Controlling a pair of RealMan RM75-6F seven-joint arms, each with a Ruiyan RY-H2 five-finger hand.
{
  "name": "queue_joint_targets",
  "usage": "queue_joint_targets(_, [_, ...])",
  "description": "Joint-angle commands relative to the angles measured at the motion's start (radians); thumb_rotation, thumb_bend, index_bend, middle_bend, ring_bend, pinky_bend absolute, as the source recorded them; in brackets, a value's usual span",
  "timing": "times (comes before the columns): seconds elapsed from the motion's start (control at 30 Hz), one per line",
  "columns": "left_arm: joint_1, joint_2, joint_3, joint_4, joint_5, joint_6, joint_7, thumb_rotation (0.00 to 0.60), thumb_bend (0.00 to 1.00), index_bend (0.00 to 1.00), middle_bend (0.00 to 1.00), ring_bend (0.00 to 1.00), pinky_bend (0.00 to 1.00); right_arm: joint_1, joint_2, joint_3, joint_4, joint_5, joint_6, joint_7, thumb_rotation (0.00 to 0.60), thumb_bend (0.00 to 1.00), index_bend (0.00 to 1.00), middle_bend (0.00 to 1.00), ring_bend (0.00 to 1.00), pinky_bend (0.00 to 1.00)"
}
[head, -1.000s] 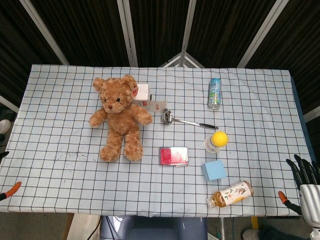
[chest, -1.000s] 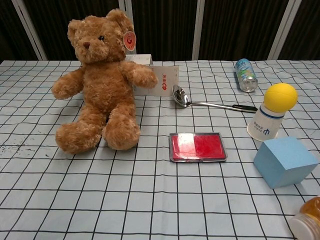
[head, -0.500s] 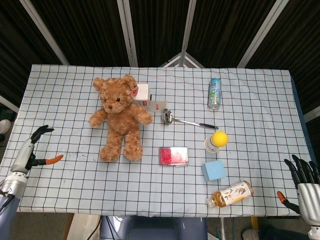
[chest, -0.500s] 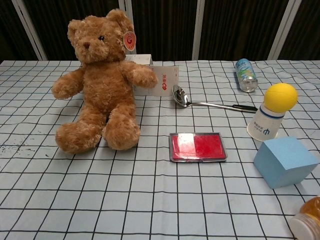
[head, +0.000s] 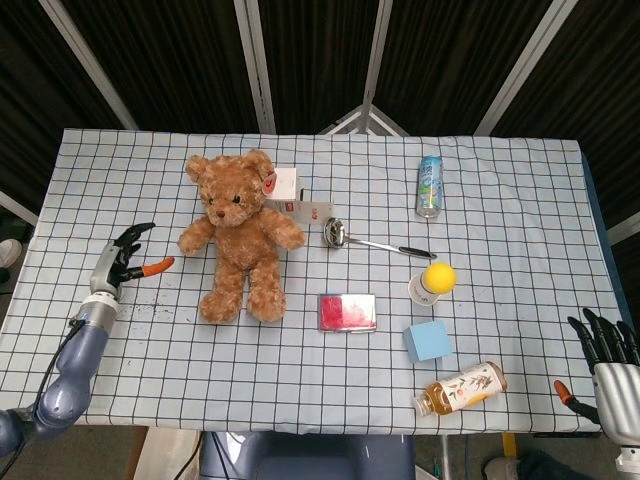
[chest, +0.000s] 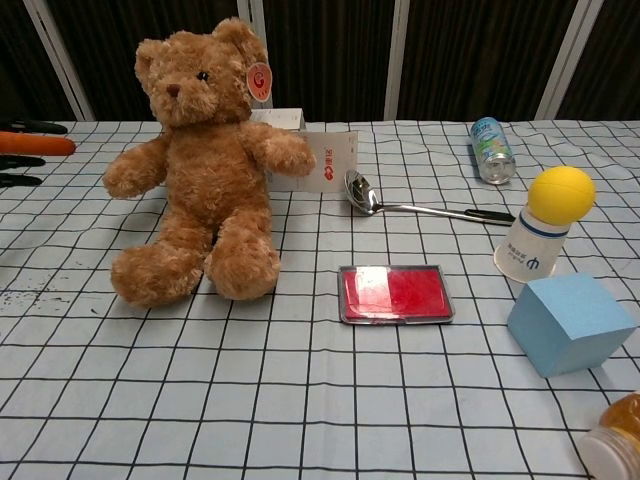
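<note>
Checked cloth covered the bench (head: 500, 230), where the bear (head: 240, 235) sat just right of the left hand (head: 118, 262), fingers spread and empty; the right hand (head: 610, 365) hung open off the edge, so a low approach probably suited best.

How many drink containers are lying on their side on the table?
2: a blue-green can at the far right-centre beyond the ladle, and an amber bottle at the near edge, by the blue cube.
</note>
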Motion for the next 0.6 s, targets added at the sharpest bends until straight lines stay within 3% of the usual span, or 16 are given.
queue_joint_targets(0.03, [-0.039, -0.072, -0.018, 0.084, -0.064, -0.069, -0.042, 0.6, 0.24, 0.22, 0.11, 0.0, 0.0, 0.001, -0.001, 0.002, 0.003, 0.006, -0.001, 0.0, 0.6, 0.22, 0.12, 0.06, 0.08, 0.0])
queue_joint_targets(0.27, [-0.084, -0.18, -0.044, 0.213, -0.091, -0.1, -0.072, 0.6, 0.24, 0.23, 0.14, 0.0, 0.0, 0.003, -0.002, 0.001, 0.006, 0.012, -0.008, 0.002, 0.6, 0.22, 0.12, 0.06, 0.08, 0.0])
queue_joint_targets(0.6, [-0.123, -0.28, -0.089, 0.306, -0.066, -0.118, -0.106, 0.6, 0.24, 0.23, 0.15, 0.0, 0.0, 0.002, -0.001, 0.002, 0.006, 0.015, -0.006, 0.004, 0.6, 0.22, 0.12, 0.06, 0.08, 0.0])
